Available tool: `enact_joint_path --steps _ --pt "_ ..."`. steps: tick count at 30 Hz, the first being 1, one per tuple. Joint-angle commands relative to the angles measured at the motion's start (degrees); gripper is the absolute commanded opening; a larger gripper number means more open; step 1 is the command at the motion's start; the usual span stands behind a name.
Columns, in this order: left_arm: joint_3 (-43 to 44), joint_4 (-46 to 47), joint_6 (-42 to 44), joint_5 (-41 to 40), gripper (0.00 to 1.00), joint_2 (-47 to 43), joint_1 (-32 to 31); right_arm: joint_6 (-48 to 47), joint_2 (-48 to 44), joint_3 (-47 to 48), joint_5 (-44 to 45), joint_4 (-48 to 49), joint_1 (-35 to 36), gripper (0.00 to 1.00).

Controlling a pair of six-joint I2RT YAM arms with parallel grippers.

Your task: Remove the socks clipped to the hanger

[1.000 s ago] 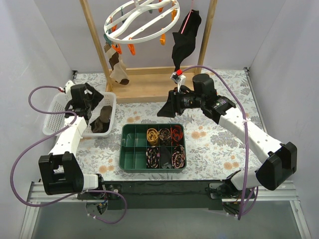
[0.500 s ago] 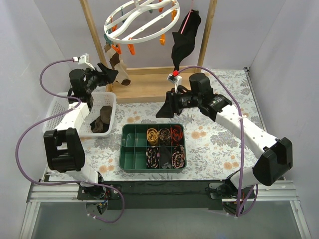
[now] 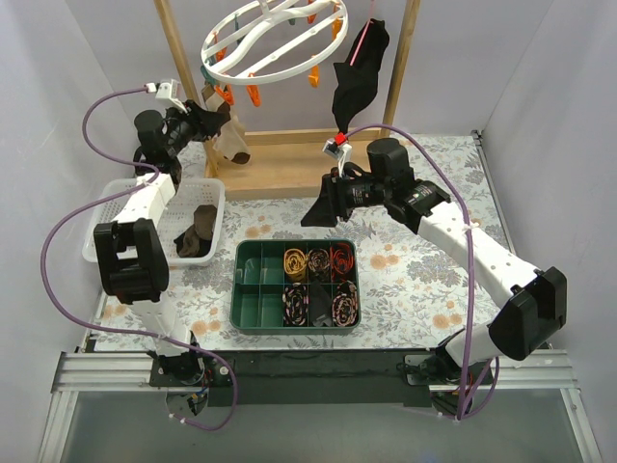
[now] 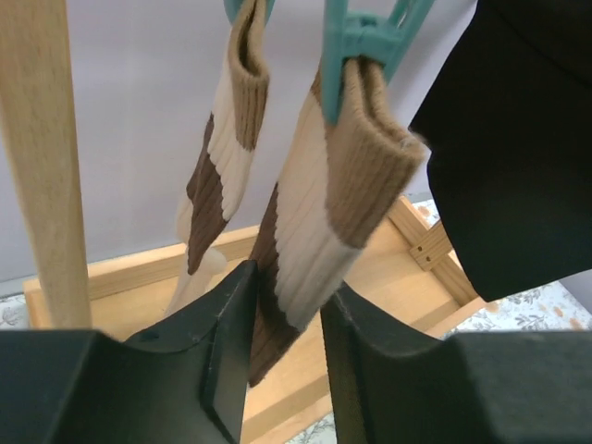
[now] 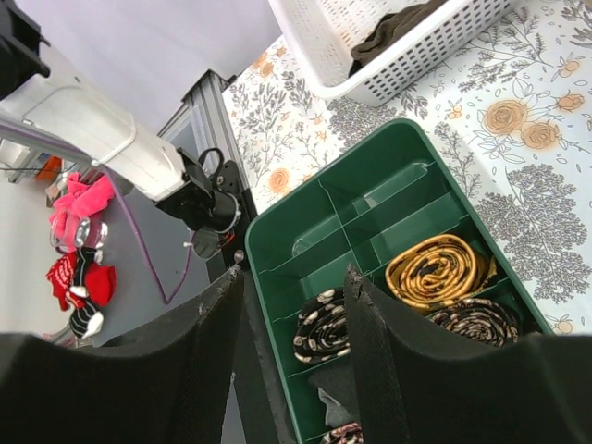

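The white ring hanger (image 3: 275, 39) with orange and teal pegs hangs from the wooden frame. Two brown-and-cream striped socks (image 3: 232, 143) hang from its left side. In the left wrist view the nearer sock (image 4: 319, 213) hangs from a teal peg (image 4: 356, 46), and the second sock (image 4: 222, 176) hangs behind it. My left gripper (image 3: 220, 123) (image 4: 289, 291) is raised to that nearer sock, with both jaws closing around its lower part. My right gripper (image 3: 316, 212) (image 5: 294, 277) hovers open over the green tray with nothing in it.
A black garment with a pink strip (image 3: 357, 82) (image 4: 518, 139) hangs at the hanger's right. A white basket (image 3: 106, 227) holds dark socks (image 3: 201, 231). The green tray (image 3: 253, 299) (image 5: 305, 222) holds rolled bundles. A wooden post (image 4: 42, 157) stands left of the sock, above the frame's base (image 3: 289, 164).
My left arm rose from over the white basket to the hanging striped sock, and its jaws closed in on it. The right arm has barely moved.
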Motion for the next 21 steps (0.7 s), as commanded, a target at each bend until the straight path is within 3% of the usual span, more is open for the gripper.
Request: enact_joint_path --steps 1,3,5,8,21 --pt "2.5 -1.6 -0.4 2.3 0.21 -0.2 0.1 -0.4 -2.9 1.9 -3.7 3.4 0.8 0.54" --pt "2.4 -1.4 -0.8 4.5 0.16 -0.1 -0.1 -0.4 -3.5 1.7 -1.6 3.8 1.1 0.54" --pt "2.4 -1.6 -1.4 5.2 0.06 -0.4 -0.4 -0.2 -3.7 1.8 -1.1 3.7 1.0 0.54" --pt "1.9 -1.4 -3.6 7.0 0.01 -1.7 -1.2 0.9 -3.2 1.8 -0.2 3.7 1.1 0.54" --pt "-3.3 -1.2 -19.9 15.3 0.0 -11.5 -8.9 2.8 0.4 6.0 3.7 3.8 0.8 0.54"
